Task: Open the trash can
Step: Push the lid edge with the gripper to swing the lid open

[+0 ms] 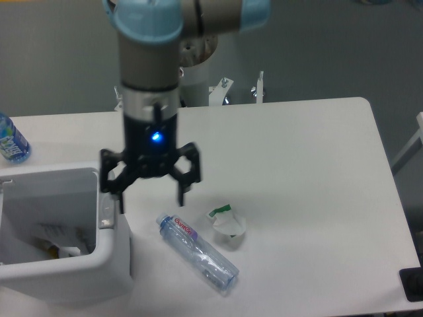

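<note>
At eight o'clock on the white counter [297,165], the trash can [63,264] sits with its interior exposed and scraps visible inside, so the lid appears open already. Just above its right rim, the pincer [150,191] hangs with fingers spread wide, gripping nothing. Descending carelessly could snag that rim or nudge the plastic bottle [198,252] at five o'clock.

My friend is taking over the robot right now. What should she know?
Gripper: open, holding nothing, hanging above the table beside the trash can's right edge.
Trash can: at the left front of the table, already open, with rubbish visible inside.
On the table: a plastic bottle lying down, a crumpled wrapper, and another bottle at the far left.
Done: opening looks finished.
Left: probably just move the arm away.
</note>
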